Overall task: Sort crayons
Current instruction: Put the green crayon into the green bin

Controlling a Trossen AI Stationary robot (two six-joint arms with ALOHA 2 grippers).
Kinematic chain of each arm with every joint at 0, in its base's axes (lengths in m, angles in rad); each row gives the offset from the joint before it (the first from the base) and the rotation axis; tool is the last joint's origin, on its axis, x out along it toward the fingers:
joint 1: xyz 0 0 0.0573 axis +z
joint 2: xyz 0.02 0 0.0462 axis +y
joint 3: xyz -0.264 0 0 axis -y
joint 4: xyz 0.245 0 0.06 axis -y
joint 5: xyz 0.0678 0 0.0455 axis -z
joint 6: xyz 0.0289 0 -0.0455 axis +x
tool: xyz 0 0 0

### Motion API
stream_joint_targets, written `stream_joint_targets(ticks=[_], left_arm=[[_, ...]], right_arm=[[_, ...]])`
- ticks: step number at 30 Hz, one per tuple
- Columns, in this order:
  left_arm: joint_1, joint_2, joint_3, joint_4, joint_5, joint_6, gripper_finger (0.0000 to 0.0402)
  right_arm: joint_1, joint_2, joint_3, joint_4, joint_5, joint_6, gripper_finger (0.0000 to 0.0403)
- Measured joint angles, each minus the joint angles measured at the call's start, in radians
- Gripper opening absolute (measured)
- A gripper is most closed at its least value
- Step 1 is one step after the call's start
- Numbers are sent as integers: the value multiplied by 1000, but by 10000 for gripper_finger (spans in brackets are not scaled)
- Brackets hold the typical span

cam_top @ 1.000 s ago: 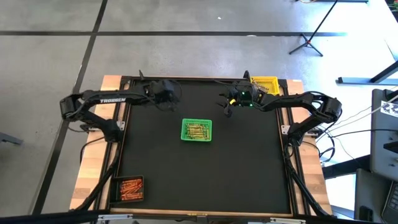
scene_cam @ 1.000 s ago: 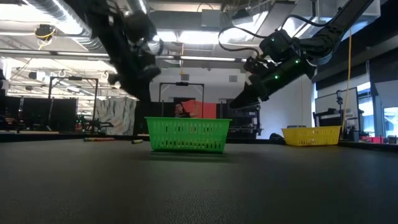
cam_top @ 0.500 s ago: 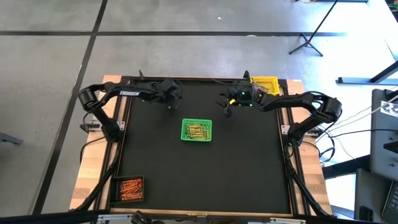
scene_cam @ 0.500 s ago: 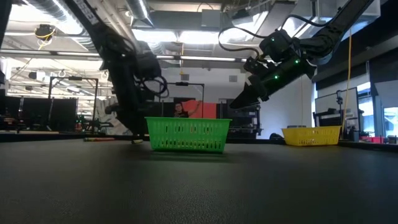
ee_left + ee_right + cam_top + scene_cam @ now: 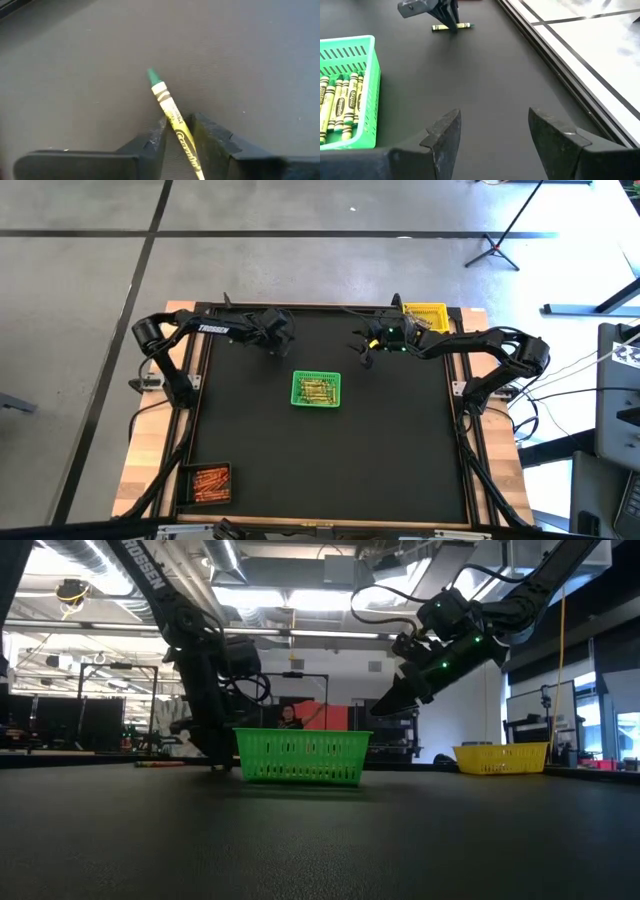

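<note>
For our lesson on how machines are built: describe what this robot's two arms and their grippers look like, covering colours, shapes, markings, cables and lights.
Both arms are dark, slim and jointed. The left arm carries white lettering along one link. The right arm shows small green lights near its wrist, and black cables loop beside both wrists in the low view. The left gripper and right gripper each have two dark, blocky, wedge-shaped fingers.

Matt, faintly pebbled black table top (image 5: 320, 840); seemingly paper-wrapped crayon (image 5: 172, 117); plastic mesh green basket (image 5: 302, 757).

Left gripper (image 5: 179, 136) lower, astride crayon (image 5: 172, 120).
</note>
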Motion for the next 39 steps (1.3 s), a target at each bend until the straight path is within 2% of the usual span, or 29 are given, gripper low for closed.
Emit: stream_joint_targets(ticks=[11,16,24,28,34,39], left_arm=[[0,-1,0,-5,2,45,6],[-9,-35,-2,-20,3,70,9],[-97,-201,-3,-21,8,144,11],[-173,-263,-2,16,74,227,11],[-309,-269,-1,138,225,392,11],[-400,-233,-1,224,256,448,11]], right_arm=[[0,0,0,-14,0,0,231],[0,0,0,-14,0,0,231],[0,0,0,-14,-1,0,231],[0,0,0,-14,-1,0,231],[0,0,0,-14,-1,0,231],[0,0,0,-14,-9,0,231]])
